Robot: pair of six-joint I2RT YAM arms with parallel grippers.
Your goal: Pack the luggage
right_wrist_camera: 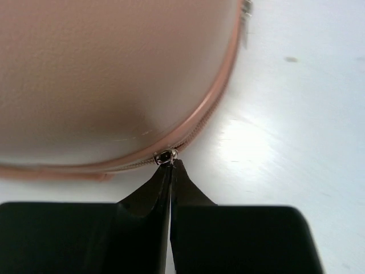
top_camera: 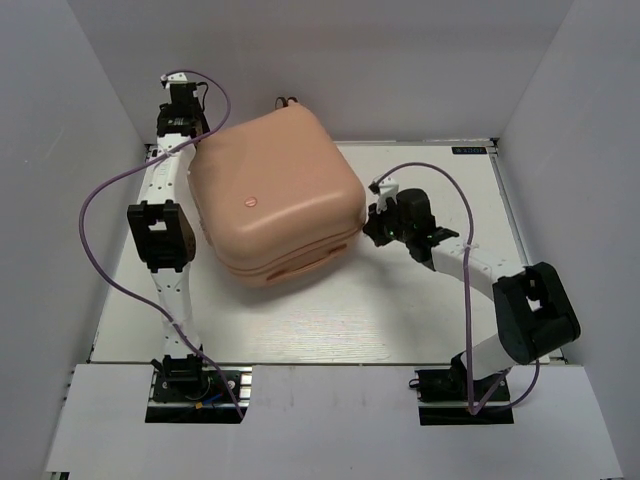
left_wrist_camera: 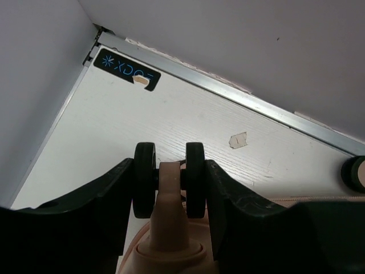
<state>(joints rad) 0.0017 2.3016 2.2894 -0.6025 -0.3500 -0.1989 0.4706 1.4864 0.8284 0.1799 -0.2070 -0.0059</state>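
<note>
The luggage [top_camera: 275, 195] is a pale pink hard-shell case, lying closed and flat on the white table [top_camera: 330, 320] at the back left. My left gripper [left_wrist_camera: 169, 180] reaches its far left corner. Its black fingers [left_wrist_camera: 228, 194] press on both sides of the black twin wheel [left_wrist_camera: 195, 177] on its pink stalk. From above, the left gripper [top_camera: 198, 140] is plainly visible beside the shell. My right gripper [right_wrist_camera: 171, 164] is at the case's right side [top_camera: 368, 225], shut on the small metal zipper pull [right_wrist_camera: 165, 156] on the zip line [right_wrist_camera: 214, 108].
White walls enclose the table on three sides, with a metal rail [left_wrist_camera: 239, 85] along the back. A black sticker [left_wrist_camera: 126, 69] marks the corner. Another wheel [left_wrist_camera: 355, 173] shows at the right edge. Purple cables [top_camera: 100, 200] loop off both arms.
</note>
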